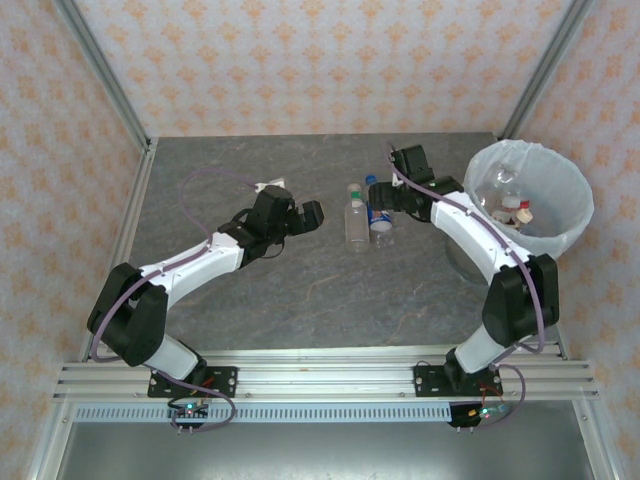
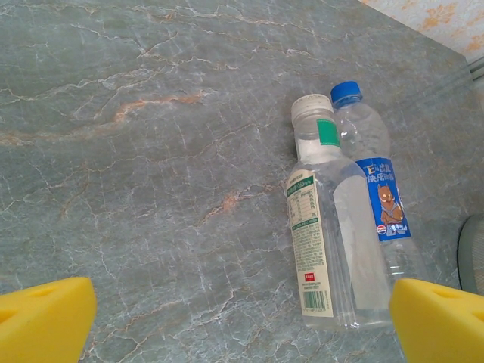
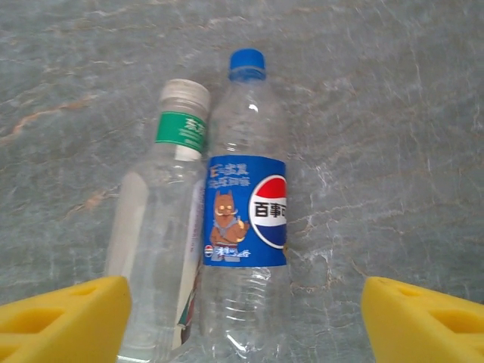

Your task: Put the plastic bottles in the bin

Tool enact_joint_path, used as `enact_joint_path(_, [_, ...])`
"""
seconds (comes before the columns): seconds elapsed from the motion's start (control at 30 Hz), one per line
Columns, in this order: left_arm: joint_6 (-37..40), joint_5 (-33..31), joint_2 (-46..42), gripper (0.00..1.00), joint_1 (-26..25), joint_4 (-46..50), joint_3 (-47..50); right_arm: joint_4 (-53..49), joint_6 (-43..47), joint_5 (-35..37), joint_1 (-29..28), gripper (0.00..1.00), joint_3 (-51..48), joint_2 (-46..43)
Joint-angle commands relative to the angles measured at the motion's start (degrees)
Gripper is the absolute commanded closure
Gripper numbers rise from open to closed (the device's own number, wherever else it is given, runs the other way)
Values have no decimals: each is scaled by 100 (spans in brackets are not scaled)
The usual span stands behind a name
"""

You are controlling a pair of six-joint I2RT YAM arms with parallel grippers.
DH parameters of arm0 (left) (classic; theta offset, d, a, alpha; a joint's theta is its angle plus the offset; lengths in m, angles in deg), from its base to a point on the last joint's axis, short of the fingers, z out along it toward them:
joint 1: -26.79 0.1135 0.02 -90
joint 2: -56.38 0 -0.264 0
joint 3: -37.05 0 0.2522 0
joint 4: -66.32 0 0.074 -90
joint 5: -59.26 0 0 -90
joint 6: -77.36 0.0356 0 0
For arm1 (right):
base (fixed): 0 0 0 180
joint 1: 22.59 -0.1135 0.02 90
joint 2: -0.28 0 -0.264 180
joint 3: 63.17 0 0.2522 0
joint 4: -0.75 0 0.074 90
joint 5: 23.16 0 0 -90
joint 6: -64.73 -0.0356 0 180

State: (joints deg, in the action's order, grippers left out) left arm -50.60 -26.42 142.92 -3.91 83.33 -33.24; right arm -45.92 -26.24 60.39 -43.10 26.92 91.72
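The right claw stands wide, its yellow fingertips spread to either side of two bottles lying side by side on the grey marbled table. Between the tips lies the blue-label bottle, its blue cap pointing away from the claw and clear table between it and the right tip. Touching it on the left lies the white-cap bottle, whose base end sits beneath the left tip; whether they touch I cannot tell. Off to this claw's right stands the bin, with more bottles inside its white liner. The left claw is also wide and holds nothing, the same two bottles lying ahead to its right.
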Motion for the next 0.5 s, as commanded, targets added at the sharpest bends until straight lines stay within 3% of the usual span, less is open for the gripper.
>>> enact_joint_path(0.0, [21,55,-77,0,53,77,-11,97,-116,4,52,22,-109,232])
enact_joint_path(0.47, [-37,85,-41,0,56,204,-78,144,152,-437,198,29,-15,1200])
